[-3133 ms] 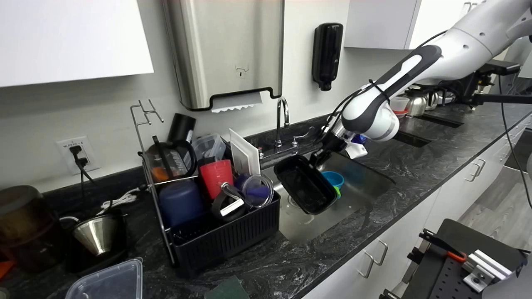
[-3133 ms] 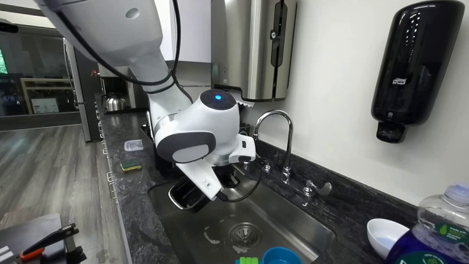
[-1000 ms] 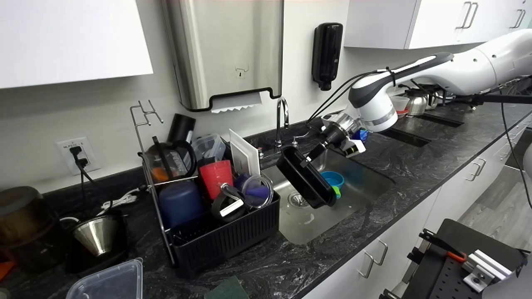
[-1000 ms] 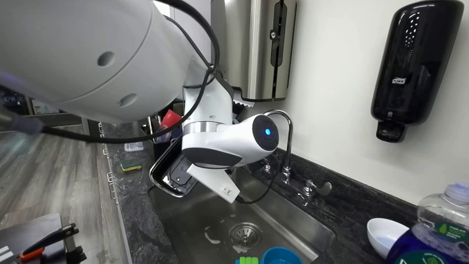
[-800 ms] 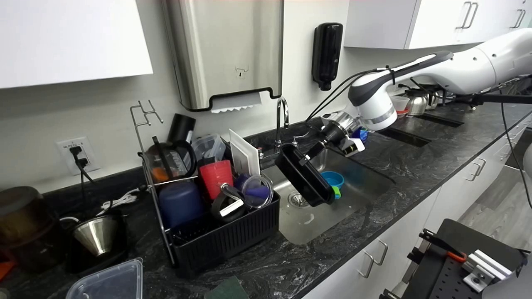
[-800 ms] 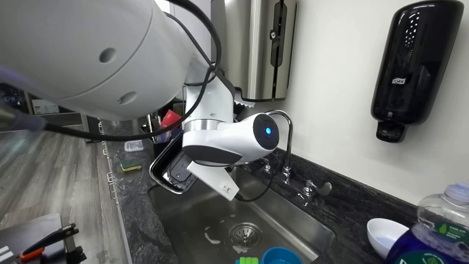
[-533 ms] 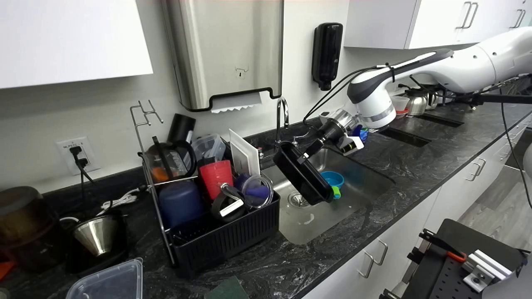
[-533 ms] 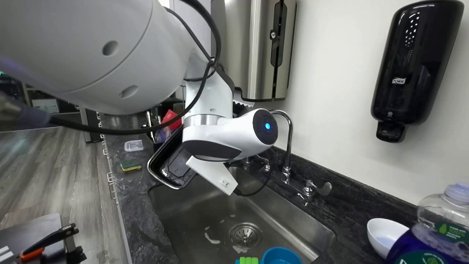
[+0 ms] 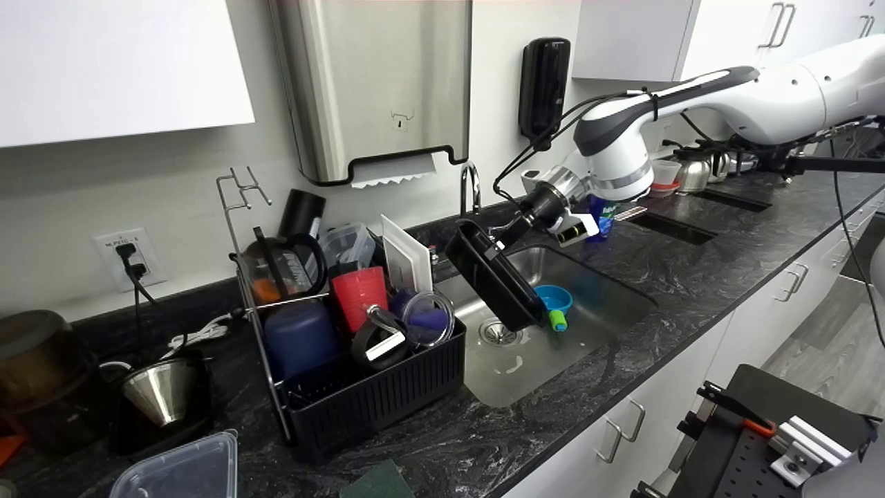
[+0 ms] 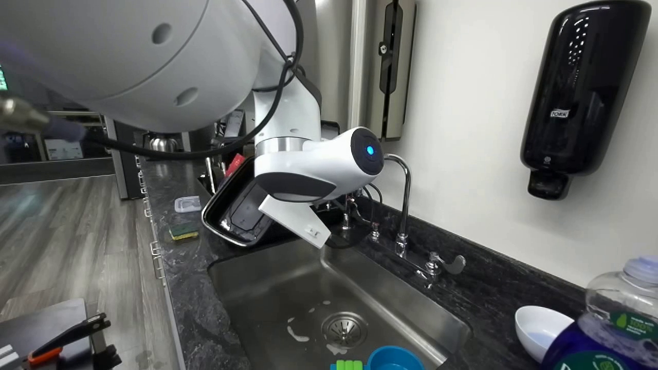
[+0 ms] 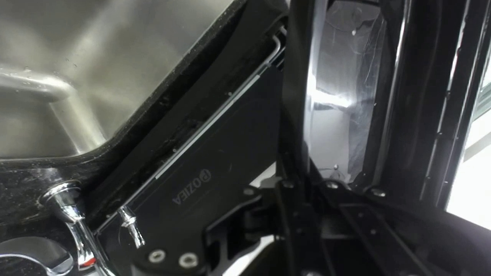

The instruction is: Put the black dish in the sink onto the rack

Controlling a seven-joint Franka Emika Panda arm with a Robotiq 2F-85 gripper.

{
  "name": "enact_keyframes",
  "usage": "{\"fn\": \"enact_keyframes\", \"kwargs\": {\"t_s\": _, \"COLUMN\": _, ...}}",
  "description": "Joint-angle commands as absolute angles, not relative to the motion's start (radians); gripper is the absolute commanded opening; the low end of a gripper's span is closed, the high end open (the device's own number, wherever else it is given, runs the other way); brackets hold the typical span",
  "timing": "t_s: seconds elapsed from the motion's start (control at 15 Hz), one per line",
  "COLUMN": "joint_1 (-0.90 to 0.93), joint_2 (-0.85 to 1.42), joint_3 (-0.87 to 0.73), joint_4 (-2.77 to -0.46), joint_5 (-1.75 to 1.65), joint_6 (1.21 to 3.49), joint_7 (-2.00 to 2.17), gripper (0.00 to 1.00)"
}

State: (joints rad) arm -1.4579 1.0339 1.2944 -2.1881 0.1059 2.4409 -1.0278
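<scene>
Black rectangular dish (image 9: 492, 280): tilted steeply, raised at left end of stainless-steel sink (image 9: 594, 304), apart from black dish rack (image 9: 377, 401); whether wholly above sink, hard to tell. Fingers (image 9: 511, 233): closed together, pinching dish's long rim. Rack: on table (image 9: 442, 443), left of sink; contents include red cup (image 9: 359, 294), dark blue container (image 9: 301, 339). Blue bowl (image 9: 555, 299), bright green item (image 9: 558, 320): in sink, right of dish. Chrome faucet (image 9: 463, 199): far side of sink. Steel paper-towel dispenser (image 9: 387, 76), black soap dispenser (image 9: 544, 90): on far wall (image 9: 498, 104). Green-and-yellow sponge (image 10: 183, 231): on table, left of sink.
</scene>
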Motion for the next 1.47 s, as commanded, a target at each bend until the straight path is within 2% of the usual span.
{"fn": "enact_keyframes", "kwargs": {"t_s": 0.0, "joint_1": -1.491, "joint_2": 1.012, "joint_3": 1.332, "joint_4": -2.213, "joint_5": 0.121, "joint_6": 2.411, "joint_7": -1.067, "gripper": 0.02}}
{"fn": "enact_keyframes", "kwargs": {"t_s": 1.4, "joint_1": -1.549, "joint_2": 1.010, "joint_3": 1.538, "joint_4": -2.261, "joint_5": 0.095, "joint_6": 2.405, "joint_7": -1.045, "gripper": 0.02}}
